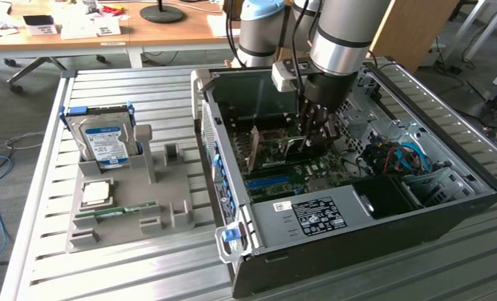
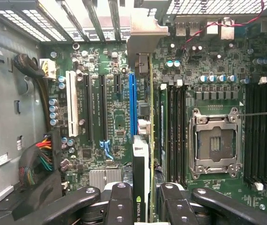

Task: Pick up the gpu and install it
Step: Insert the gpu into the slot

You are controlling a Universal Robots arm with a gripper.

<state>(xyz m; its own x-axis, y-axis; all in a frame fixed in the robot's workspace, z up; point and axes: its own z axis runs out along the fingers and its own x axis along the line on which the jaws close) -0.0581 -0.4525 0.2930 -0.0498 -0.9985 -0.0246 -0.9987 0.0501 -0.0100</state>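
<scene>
On the exterior view's left, a grey holder [image 1: 173, 188] with a blue-labelled hard drive [image 1: 105, 141] and a green memory stick [image 1: 115, 212] sits on the table [image 1: 131, 276], well apart from the hand [image 1: 315, 128]. To its right, inside the open computer case [image 1: 315, 216], the hand pinches the gpu [image 1: 282, 149] upright by its upper edge, so the card hangs directly below it over the motherboard [image 1: 311, 169]. In the wrist view the gpu runs edge-on just beside the blue slot [image 2: 132, 105], its metal bracket [image 2: 142, 33] at the case's rear wall.

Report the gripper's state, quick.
Gripper: closed on the gpu, a thin dark card with a silver-grey metal end bracket, held edge-on over the green motherboard inside the open black computer case.
</scene>
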